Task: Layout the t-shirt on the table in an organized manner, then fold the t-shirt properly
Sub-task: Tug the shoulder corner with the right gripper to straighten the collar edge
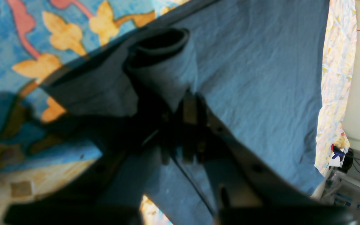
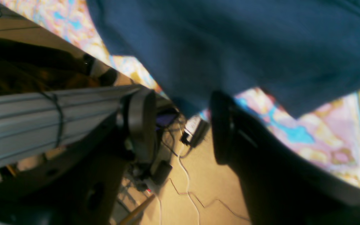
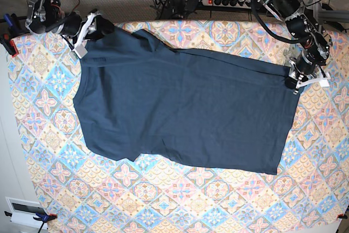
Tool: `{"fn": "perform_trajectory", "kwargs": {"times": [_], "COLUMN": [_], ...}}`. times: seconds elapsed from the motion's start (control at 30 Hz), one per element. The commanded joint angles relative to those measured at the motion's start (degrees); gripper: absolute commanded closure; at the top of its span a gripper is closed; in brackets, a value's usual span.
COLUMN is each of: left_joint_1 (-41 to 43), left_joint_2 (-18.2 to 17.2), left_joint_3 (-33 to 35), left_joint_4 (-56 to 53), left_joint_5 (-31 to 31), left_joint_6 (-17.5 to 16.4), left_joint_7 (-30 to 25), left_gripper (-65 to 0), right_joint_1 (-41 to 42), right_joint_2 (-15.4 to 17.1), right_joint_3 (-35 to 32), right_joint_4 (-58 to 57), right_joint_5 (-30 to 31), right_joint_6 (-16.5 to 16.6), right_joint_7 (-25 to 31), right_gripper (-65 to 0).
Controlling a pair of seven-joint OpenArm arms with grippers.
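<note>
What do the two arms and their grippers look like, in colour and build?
Both arms are black, jointed metal with exposed cables. The left gripper has a white fingertip piece; the right gripper shows white parts too. In the wrist views, the fingers look dark and blurred.

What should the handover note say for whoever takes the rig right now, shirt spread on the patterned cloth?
Left gripper: shut on a bunched fold of the t-shirt at its edge.
Right gripper: at the shirt's opposite far corner; open, holding nothing.
The t-shirt lies nearly flat on the table, long side across, some edges uneven.
Done: layout mostly.
Left: smooth the corners, release, then fold; no fold made yet.
</note>
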Motion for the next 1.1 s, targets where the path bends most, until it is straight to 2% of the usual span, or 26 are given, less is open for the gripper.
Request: {"fn": "perform_trajectory", "kwargs": {"times": [0.0, 0.13, 0.23, 0.43, 0.6, 1.07], "left_joint_1": [-0.41, -0.41, -0.41, -0.41, -0.41, -0.41], "left_joint_2": [-0.81, -0.81, -0.72, -0.37, -0.63, -0.45], "left_joint_3": [-0.17, -0.17, -0.17, -0.17, -0.17, -0.17], "left_joint_4": [0.83, 0.83, 0.83, 0.83, 0.83, 0.92], "left_joint_5": [0.0, 0.0, 0.0, 0.0, 0.0, 0.0], "left_joint_6": [0.03, 0.03, 0.03, 0.03, 0.03, 0.03], "left_joint_7": [0.86, 1.74, 1.74, 1.83, 1.83, 1.83], "left_gripper": [-11.3, -23.4, -27.7, -28.1, -28.1, -28.1], "right_joint_1": [0.06, 0.06, 0.06, 0.06, 0.14, 2.17], "right_joint_2": [0.83, 0.83, 0.83, 0.74, 0.74, 0.56], "right_joint_3": [0.25, 0.25, 0.25, 0.51, 0.6, -1.07], "right_joint_4": [0.82, 0.82, 0.82, 0.3, -0.85, -2.34], "right_joint_5": [0.83, 0.56, 0.56, 0.3, -3.04, -3.13], "right_joint_6": [0.17, 0.17, 0.17, 0.17, 0.17, 0.17], "right_joint_7": [0.64, 0.64, 0.64, 0.64, 0.64, 0.64], "right_gripper": [-27.2, -27.3, -27.4, -27.4, -27.4, -27.4]}}
